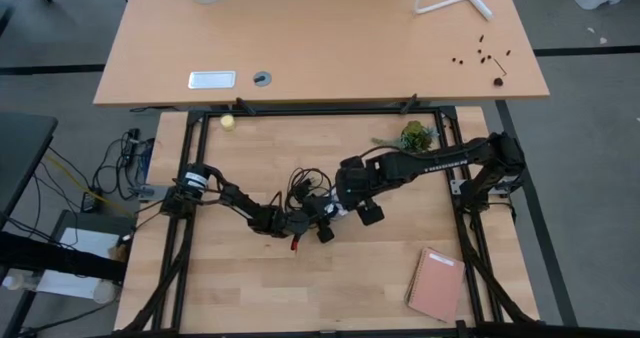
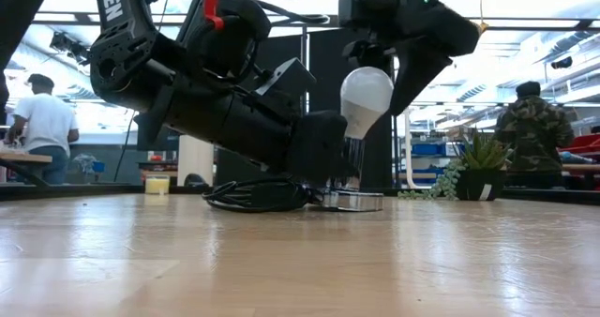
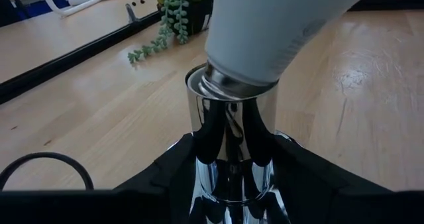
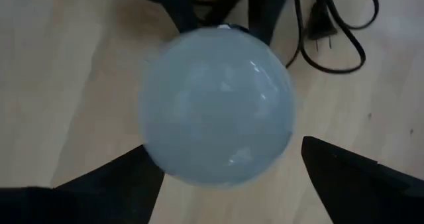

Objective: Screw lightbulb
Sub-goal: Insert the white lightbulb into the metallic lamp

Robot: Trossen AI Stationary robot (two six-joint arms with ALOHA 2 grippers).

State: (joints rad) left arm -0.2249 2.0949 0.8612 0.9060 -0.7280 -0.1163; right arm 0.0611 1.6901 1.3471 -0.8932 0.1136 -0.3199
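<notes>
The white lightbulb [image 2: 365,94] stands with its greyish screw base [image 3: 232,85] in the mouth of the chrome socket [image 2: 352,201], leaning a little to one side. My left gripper [image 3: 232,177] is shut on the socket, reaching in from the table's left [image 1: 318,221]. My right gripper [image 2: 386,59] hangs open above the bulb, pointing steeply down. Its two fingers stand on either side of the bulb's round head [image 4: 218,114]. A clear gap shows at one finger [image 4: 351,177]. My left gripper pinches the socket's chrome side wall [image 3: 228,151] between its two fingers, low on the socket. The fingers come nearly level from the table's left. The socket stands upright with its foot on the table. My right gripper: whether its other finger [image 4: 126,177] touches the bulb's head, I cannot tell.
The socket's black cord [image 2: 258,195] lies coiled beside it, with the plug [image 4: 324,42] nearby. A small plant [image 1: 415,136] stands at the far right, a short yellowish candle or jar at the far left, a notebook [image 1: 435,283] near right. People stand in the room behind.
</notes>
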